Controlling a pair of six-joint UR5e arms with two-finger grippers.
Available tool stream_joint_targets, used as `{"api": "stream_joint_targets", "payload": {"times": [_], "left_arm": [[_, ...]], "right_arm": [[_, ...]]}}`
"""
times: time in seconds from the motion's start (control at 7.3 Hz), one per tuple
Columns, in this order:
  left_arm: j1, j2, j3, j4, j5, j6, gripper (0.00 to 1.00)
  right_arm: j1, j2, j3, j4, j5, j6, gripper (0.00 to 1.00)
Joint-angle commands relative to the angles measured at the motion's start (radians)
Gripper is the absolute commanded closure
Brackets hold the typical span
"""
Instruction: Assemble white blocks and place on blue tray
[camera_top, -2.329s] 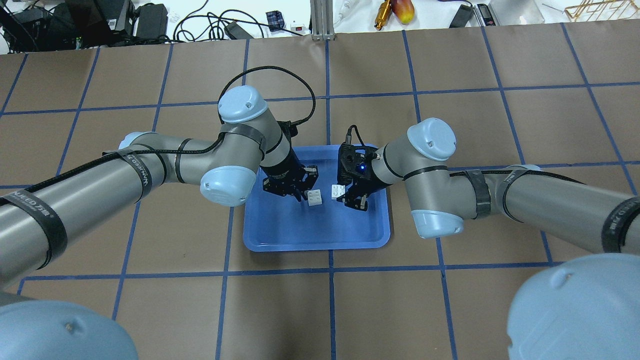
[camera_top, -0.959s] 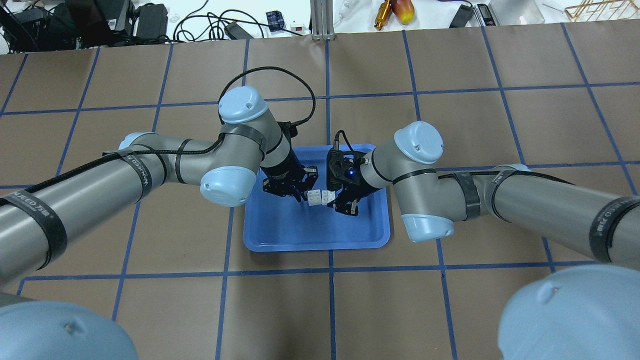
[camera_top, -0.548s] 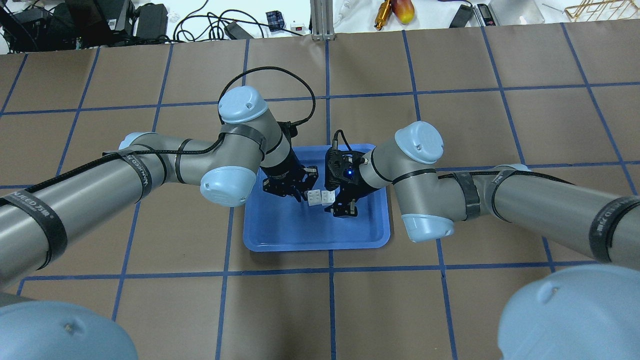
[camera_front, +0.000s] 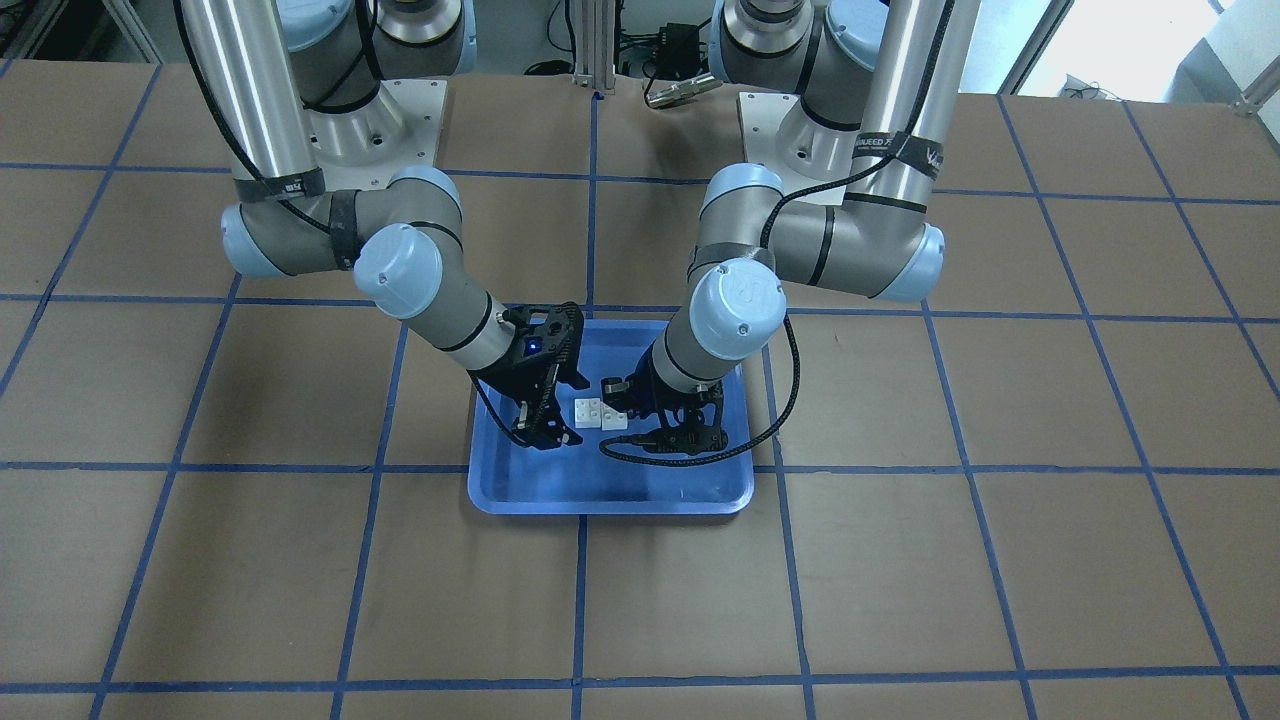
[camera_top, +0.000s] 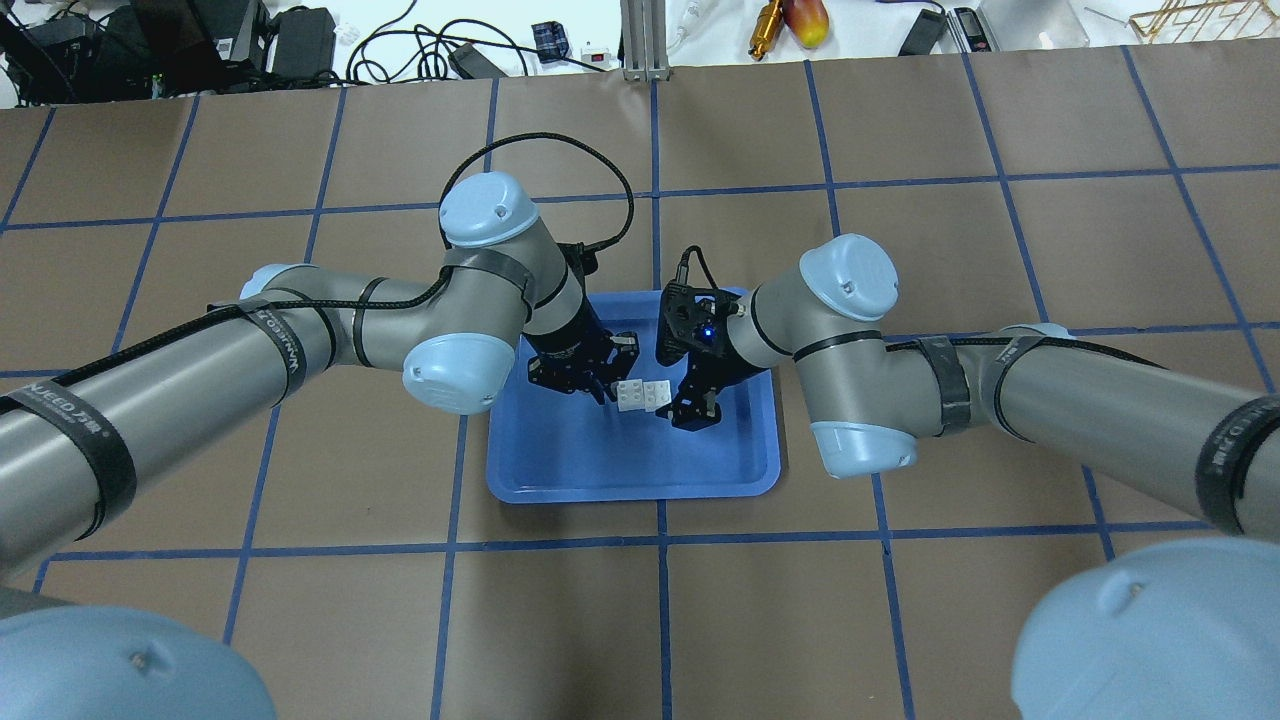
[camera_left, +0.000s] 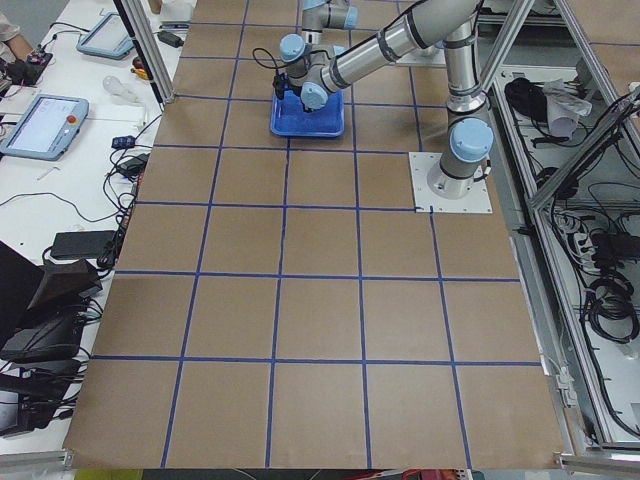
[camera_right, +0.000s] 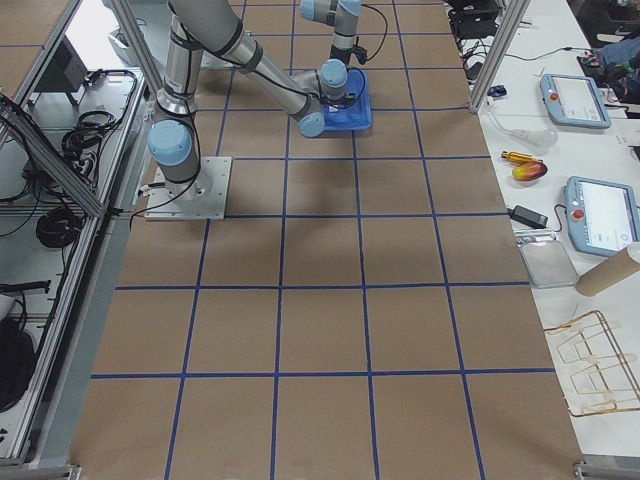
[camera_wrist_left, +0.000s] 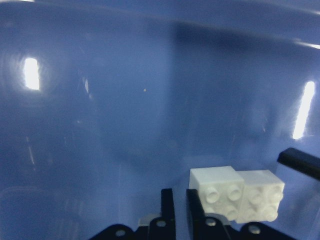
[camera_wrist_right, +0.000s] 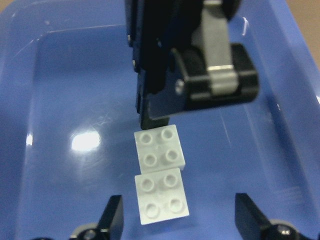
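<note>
Blocks (camera_wrist_right: 162, 197) touching side by side in tray (camera_wrist_right: 60, 100), well clear of worktop edges.
Likely light, rigid, slick plastic; pinch flat side walls. Left gripper (camera_wrist_left: 180, 202) closed beside one; right gripper (camera_wrist_right: 180, 217) spread wide.

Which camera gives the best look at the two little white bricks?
The right wrist-mounted view: the white bricks sit mid-frame, studs up, edge to edge against the blue tray. The left wrist-mounted view catches them low, from the side. Overhead and front-facing views show small specks; the side views, nothing clear.
</note>
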Motion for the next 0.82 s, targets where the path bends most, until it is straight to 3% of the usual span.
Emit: {"api": "stream_joint_targets", "payload": {"times": [0.0, 0.14, 0.27, 0.55, 0.68], "left_arm": [[-0.001, 0.000, 0.000, -0.001, 0.000, 0.001, 0.78], [-0.002, 0.000, 0.000, 0.000, 0.000, -0.002, 0.78], [-0.002, 0.001, 0.000, 0.000, 0.000, -0.002, 0.77], [0.002, 0.035, 0.011, -0.001, 0.005, 0.015, 0.77], [0.005, 0.048, 0.040, -0.011, 0.009, 0.015, 0.76]], "right_arm": [[-0.010, -0.064, 0.003, 0.008, -0.059, 0.166, 0.00], [-0.022, -0.097, 0.000, 0.032, -0.087, 0.167, 0.00], [-0.057, -0.142, -0.014, 0.139, -0.101, 0.172, 0.00], [-0.171, -0.253, -0.096, 0.472, -0.099, 0.227, 0.00], [-0.211, -0.290, -0.170, 0.672, -0.104, 0.355, 0.00]]}}
